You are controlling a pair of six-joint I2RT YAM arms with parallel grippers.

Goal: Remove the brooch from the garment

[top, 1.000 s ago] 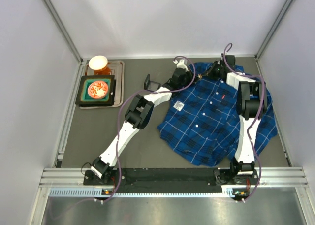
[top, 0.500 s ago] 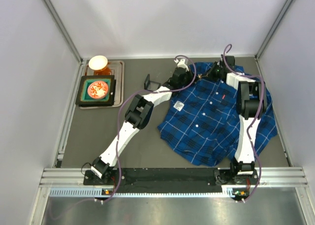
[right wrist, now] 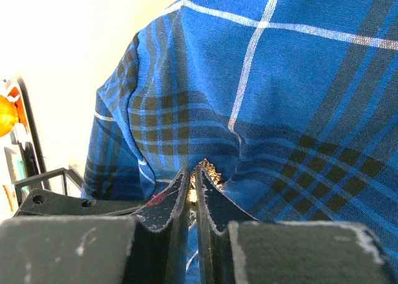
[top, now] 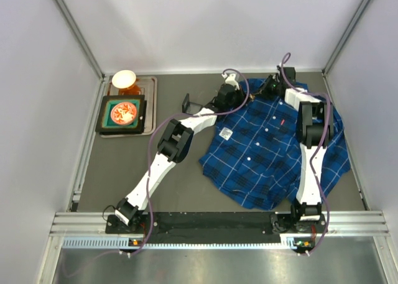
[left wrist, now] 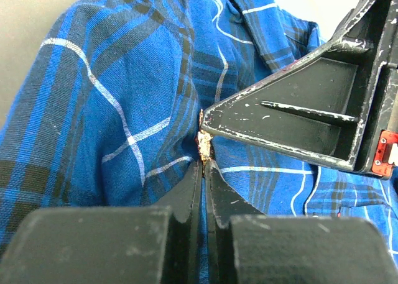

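Left gripper [left wrist: 204, 164]: upper centre overhead, clamped on garment [left wrist: 112, 110] fold under brooch [left wrist: 203, 142].
Right gripper [right wrist: 193, 171]: nipping brooch.
Right wrist only: gold glint inside the pinch.

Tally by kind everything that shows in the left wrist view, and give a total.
Garment: 1
Brooch: 1
End effectors: 2 (left end effector, right end effector)
Table: 1
Total: 5

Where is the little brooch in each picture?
Top external: hidden at the right gripper's tip, by the shirt collar.
Left wrist: brooch in the middle, at that gripper's fingertip.
Right wrist: bottom middle, pinched between its fingertips.
Shared landmark: the right gripper.
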